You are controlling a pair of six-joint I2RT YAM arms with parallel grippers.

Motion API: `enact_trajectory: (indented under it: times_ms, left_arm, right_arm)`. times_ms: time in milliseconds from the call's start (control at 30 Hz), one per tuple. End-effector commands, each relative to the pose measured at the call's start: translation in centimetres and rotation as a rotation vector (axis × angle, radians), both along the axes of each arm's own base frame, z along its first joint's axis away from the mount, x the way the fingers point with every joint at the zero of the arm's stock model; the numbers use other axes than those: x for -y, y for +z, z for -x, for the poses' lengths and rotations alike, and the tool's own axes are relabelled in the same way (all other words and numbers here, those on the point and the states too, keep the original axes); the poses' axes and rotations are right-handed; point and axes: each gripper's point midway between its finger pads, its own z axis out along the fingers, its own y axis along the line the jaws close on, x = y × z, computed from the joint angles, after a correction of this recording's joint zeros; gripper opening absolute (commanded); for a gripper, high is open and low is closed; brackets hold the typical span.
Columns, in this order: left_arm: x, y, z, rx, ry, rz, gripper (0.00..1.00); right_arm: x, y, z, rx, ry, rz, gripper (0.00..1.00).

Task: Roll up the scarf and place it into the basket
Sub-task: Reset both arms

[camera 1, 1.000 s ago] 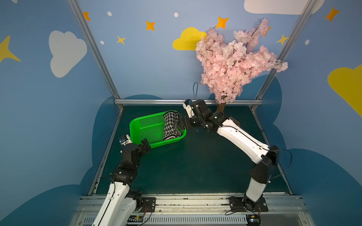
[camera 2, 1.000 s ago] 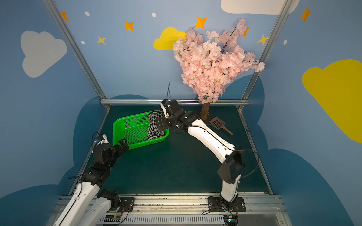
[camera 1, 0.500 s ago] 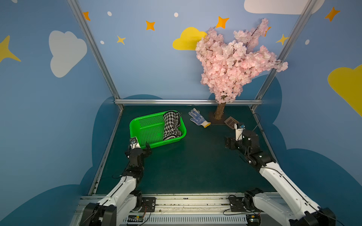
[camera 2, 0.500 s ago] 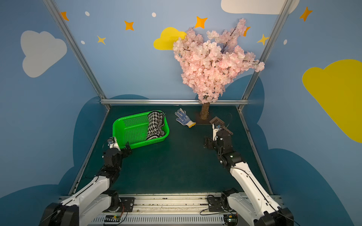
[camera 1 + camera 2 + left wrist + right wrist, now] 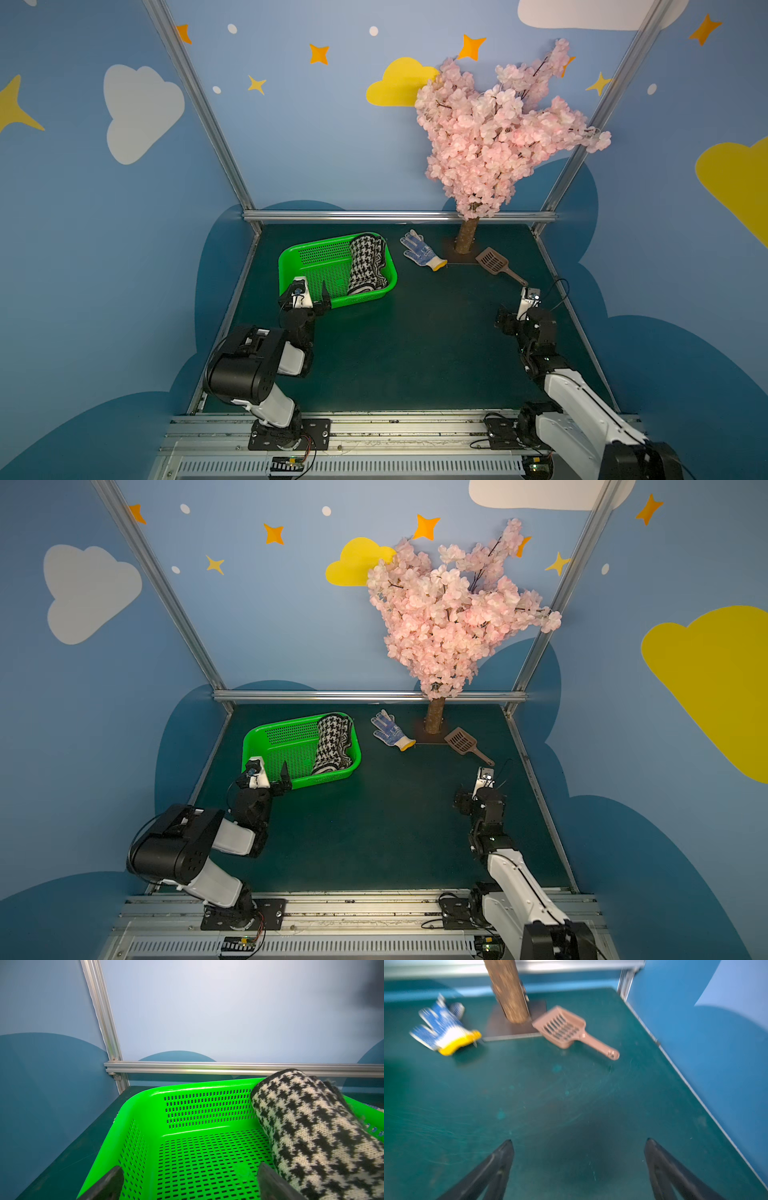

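Now L arm [image 5: 249,365] folded, L claw [image 5: 190,1167] wide by basket [image 5: 197,1085]; R arm [image 5: 577,399] low.

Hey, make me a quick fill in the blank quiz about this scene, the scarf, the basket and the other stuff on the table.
1. The rolled black-and-white houndstooth knitted scarf lies ____ the bright green perforated plastic basket.
2. The white-and-blue dotted fabric glove has a ____ cuff.
3. The artificial tree beside the brown slotted plastic scoop has ____ blossoms.
4. The left gripper and the right gripper both stand ____.
Missing words: inside; yellow; pink; open.
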Motion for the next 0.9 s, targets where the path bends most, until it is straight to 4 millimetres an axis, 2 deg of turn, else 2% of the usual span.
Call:
enact_trajectory:
  times_ms: [0, 33, 167, 333, 467, 633, 767, 867]
  left_arm:
    - [-0.1, -4.0, 0.2, -0.175, -0.004, -0.072, 1.00]
    - [-0.1, -3.9, 0.1, -0.172, -0.006, -0.072, 1.00]
    - [-0.1, -4.0, 0.1, -0.174, -0.005, -0.074, 1.00]
    - [-0.1, -3.9, 0.1, -0.171, -0.005, -0.074, 1.00]
    - [-0.2, -4.0, 0.0, -0.178, -0.001, -0.074, 1.00]
    - [-0.1, -4.1, -0.1, -0.187, -0.002, -0.074, 1.00]
    - [-0.8, -4.6, -1.1, -0.254, 0.012, -0.041, 1.00]
    - [-0.9, -4.5, -1.0, -0.243, 0.010, -0.037, 1.00]
  right_arm:
    - [-1.1, 1.8, -3.0, 0.080, 0.054, -0.004, 0.98]
    - [-1.6, 1.7, -3.4, 0.070, 0.086, 0.010, 0.98]
    - [-1.0, 1.6, -5.4, 0.085, 0.060, 0.028, 0.98]
    - [-1.0, -0.5, -6.5, 0.086, 0.061, 0.014, 0.98]
    - [-0.5, -0.9, -7.6, 0.111, 0.021, 0.002, 0.98]
    - [-0.5, -1.4, -7.5, 0.049, 0.031, 0.002, 0.98]
    - [-0.5, -1.3, -7.5, 0.052, 0.033, 0.002, 0.97]
    - [-0.6, -1.2, -7.5, 0.053, 0.034, 0.002, 0.98]
